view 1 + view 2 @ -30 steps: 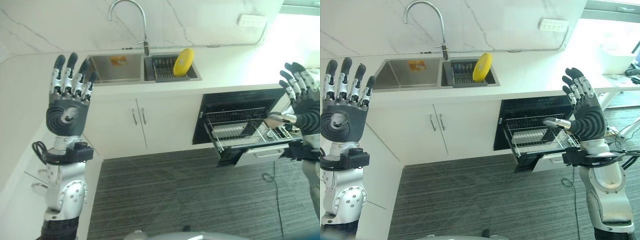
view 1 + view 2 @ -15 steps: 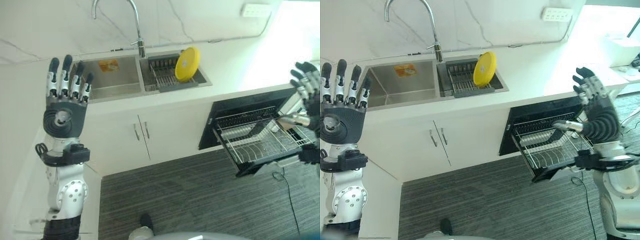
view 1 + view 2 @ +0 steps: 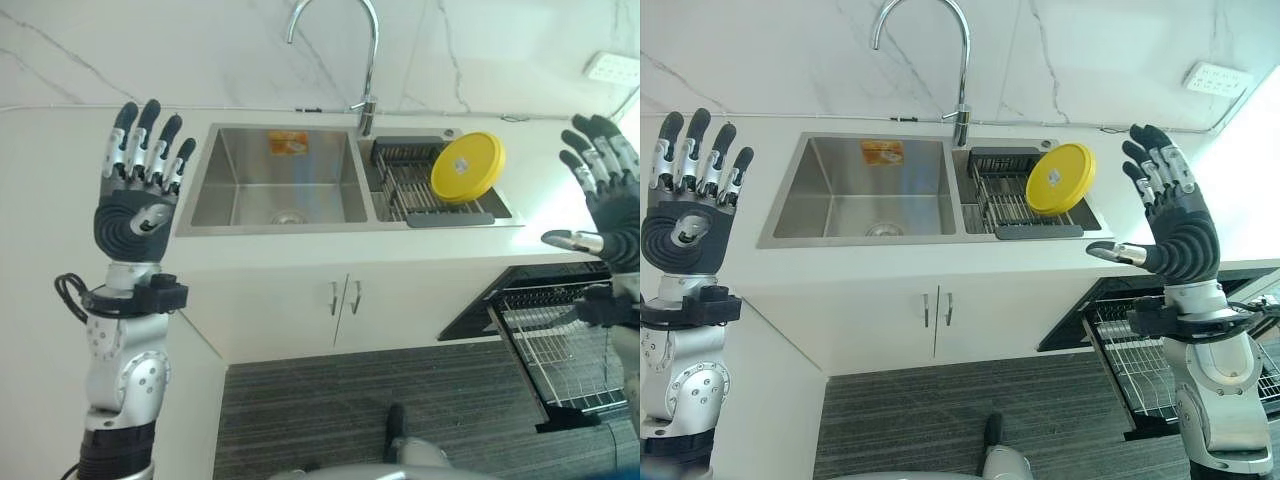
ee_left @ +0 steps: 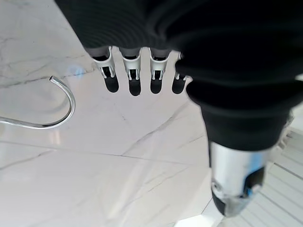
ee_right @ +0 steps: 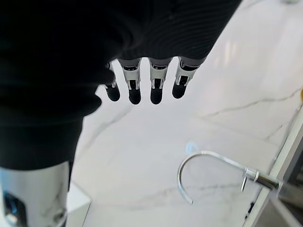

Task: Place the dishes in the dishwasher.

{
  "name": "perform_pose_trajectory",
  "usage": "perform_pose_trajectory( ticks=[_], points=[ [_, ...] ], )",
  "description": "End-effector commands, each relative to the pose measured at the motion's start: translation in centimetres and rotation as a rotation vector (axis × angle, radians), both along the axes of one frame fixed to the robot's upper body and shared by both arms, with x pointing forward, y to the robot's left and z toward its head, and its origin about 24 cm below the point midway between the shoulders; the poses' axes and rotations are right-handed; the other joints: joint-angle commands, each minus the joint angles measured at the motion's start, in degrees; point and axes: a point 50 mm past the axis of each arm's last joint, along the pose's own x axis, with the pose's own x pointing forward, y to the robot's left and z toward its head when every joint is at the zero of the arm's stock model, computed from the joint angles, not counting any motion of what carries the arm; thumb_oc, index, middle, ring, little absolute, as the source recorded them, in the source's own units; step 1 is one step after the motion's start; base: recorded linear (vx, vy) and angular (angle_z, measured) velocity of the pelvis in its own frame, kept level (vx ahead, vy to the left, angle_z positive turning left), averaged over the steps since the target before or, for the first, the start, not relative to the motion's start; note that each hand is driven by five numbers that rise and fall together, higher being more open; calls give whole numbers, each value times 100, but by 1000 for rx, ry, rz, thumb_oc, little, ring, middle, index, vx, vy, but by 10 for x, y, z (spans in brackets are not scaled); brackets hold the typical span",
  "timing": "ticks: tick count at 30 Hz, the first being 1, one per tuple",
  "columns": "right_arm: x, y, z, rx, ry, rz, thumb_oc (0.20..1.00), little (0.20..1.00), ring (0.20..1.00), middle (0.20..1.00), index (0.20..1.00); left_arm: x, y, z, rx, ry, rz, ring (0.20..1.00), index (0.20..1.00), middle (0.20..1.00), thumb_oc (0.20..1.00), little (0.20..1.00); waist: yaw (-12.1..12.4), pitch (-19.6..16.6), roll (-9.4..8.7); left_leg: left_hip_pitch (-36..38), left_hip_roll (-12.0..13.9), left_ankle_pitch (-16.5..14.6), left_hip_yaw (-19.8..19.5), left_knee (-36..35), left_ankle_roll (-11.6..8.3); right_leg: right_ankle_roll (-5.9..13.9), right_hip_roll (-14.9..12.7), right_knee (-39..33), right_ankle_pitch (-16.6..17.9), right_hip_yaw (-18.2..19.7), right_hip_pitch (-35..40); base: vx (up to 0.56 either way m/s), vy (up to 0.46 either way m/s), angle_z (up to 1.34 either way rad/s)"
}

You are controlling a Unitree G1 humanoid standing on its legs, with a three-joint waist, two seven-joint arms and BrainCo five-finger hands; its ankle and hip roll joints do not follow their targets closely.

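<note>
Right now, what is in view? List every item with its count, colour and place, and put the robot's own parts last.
Plate: one, yellow, standing on edge in the dish rack.
Dish rack: one, dark, in the right basin of the sink.
Sink: one, steel, double basin, set in the white counter; the left basin has an orange sticker on its back wall.
Faucet: one, chrome, arched, behind the sink between the basins.
Counter: one, white, against a marbled wall.
Cabinet doors: two, white, below the sink.
Dishwasher rack: one, wire, pulled out at lower right, with no dishes visible in it.
Wall socket: one, white, upper right.
Left hand: raised, open, holds nothing.
Right hand: raised, open, holds nothing.
</note>
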Motion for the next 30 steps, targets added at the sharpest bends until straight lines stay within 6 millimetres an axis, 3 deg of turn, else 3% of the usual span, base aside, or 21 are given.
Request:
perform_pose_trajectory(
  ticks=[1, 6, 10, 11, 12, 15, 16, 18, 19, 21, 22, 26, 27, 30],
  points=[
    [-7, 1, 23, 23, -147, 22, 1000, 1000, 1000, 1000, 1000, -11, -10, 26, 105, -141, 0, 1000, 1000, 1000, 1000, 1000, -16, 51, 122, -137, 524, 251, -485, -99, -540, 200, 45, 88, 483, 48, 665, 161, -224, 30],
    [-3, 2, 23, 21, -116, -4, 1000, 1000, 1000, 1000, 1000, -13, -9, 25, 101, -134, 26, 1000, 1000, 1000, 1000, 1000, -30, -106, 123, 9, 858, 268, -368, -99, -678, 172, 222, -103, 108, 22, 962, 222, -325, 19],
    [1, 3, 26, 12, -98, 15, 1000, 1000, 1000, 1000, 1000, -15, -4, 22, 69, -120, 57, 1000, 1000, 1000, 1000, 1000, -50, -177, 170, 151, 1145, 420, -80, -99, -851, 13, 453, -103, -58, 25, 1100, 226, -341, -7],
    [2, 2, 26, 13, -77, 35, 1000, 1000, 1000, 1000, 1000, -16, -3, 19, 56, -112, 67, 1000, 1000, 1000, 1000, 1000, -22, -151, 189, 111, 1245, 629, -19, 135, -951, -90, 579, -103, -124, 79, 1183, 287, -546, -29],
    [3, 1, 25, 3, -57, 31, 1000, 1000, 1000, 1000, 1000, -16, -2, 16, 45, -103, 67, 1000, 1000, 1000, 1000, 1000, 10, -92, 184, -199, 1423, 904, -5, 855, -1079, -227, 671, -103, -182, 107, 1264, 241, -478, -26],
    [6, 2, 22, -52, -17, 55, 1000, 1000, 1000, 1000, 1000, -18, -1, 10, 33, -84, 55, 1000, 1000, 1000, 1000, 1000, 65, -12, 139, -571, 1408, 823, -32, 1718, -1073, -354, 687, -103, -224, 37, 1366, 162, -227, -19],
    [7, 1, 20, -61, 0, 52, 1000, 1000, 1000, 1000, 1000, -19, -1, 8, 37, -81, 51, 1000, 1000, 1000, 1000, 1000, 80, 0, 145, -630, 1384, 773, 2, 1694, -1058, -356, 692, -103, -236, -13, 1398, 171, -66, -10],
    [9, 1, 18, -47, 11, 35, 1000, 1000, 1000, 1000, 1000, -18, -3, 7, 42, -77, 23, 1000, 1000, 1000, 1000, 1000, 103, 15, 179, -650, 1337, 756, 148, 1122, -1055, -298, 672, -103, -282, -154, 1461, 175, 83, 4],
    [9, 1, 18, -44, -11, 22, 1000, 1000, 1000, 1000, 1000, -17, -5, 6, 45, -79, 7, 1000, 1000, 1000, 1000, 1000, 91, 13, 220, -610, 1332, 863, 276, 423, -1085, -227, 625, -103, -331, -269, 1510, 184, 157, 26],
    [8, 2, 18, -41, -27, 20, 1000, 1000, 1000, 1000, 1000, -15, -8, 7, 43, -85, -5, 1000, 1000, 1000, 1000, 1000, 57, 23, 279, -576, 1390, 1179, 384, -91, -1167, -178, 588, -103, -383, -390, 1573, 126, 207, 45],
    [8, 3, 17, -38, -24, 24, 1000, 1000, 1000, 1000, 1000, -13, -11, 8, 38, -93, -13, 1000, 1000, 1000, 1000, 1000, 37, 41, 311, -730, 1490, 1309, 397, -99, -1259, -160, 563, -103, -403, -484, 1627, 68, 211, 39],
    [9, 3, 17, -36, -23, 29, 1000, 1000, 1000, 1000, 1000, -11, -12, 8, 35, -98, -15, 1000, 1000, 1000, 1000, 1000, 7, 33, 322, -799, 1509, 1347, 375, -99, -1279, -160, 556, -103, -416, -544, 1635, 38, 164, 17],
    [16, 10, 21, -33, -9, 127, 1000, 1000, 1000, 1000, 1000, -3, -15, 12, 13, -116, -19, 1000, 1000, 1000, 1000, 1000, 76, -54, 311, -782, 1402, 1224, 295, -99, -1245, -5, 284, -103, -421, -726, 1778, 174, 696, -7],
    [11, 11, 24, 24, -26, 222, 1000, 1000, 1000, 1000, 1000, 0, -19, 18, 36, -122, -29, 1000, 1000, 1000, 1000, 1000, 173, -97, 178, -650, 1086, 1006, 204, -99, -1032, 164, -43, 92, -386, -921, 1877, 185, 616, -1]
  ],
)
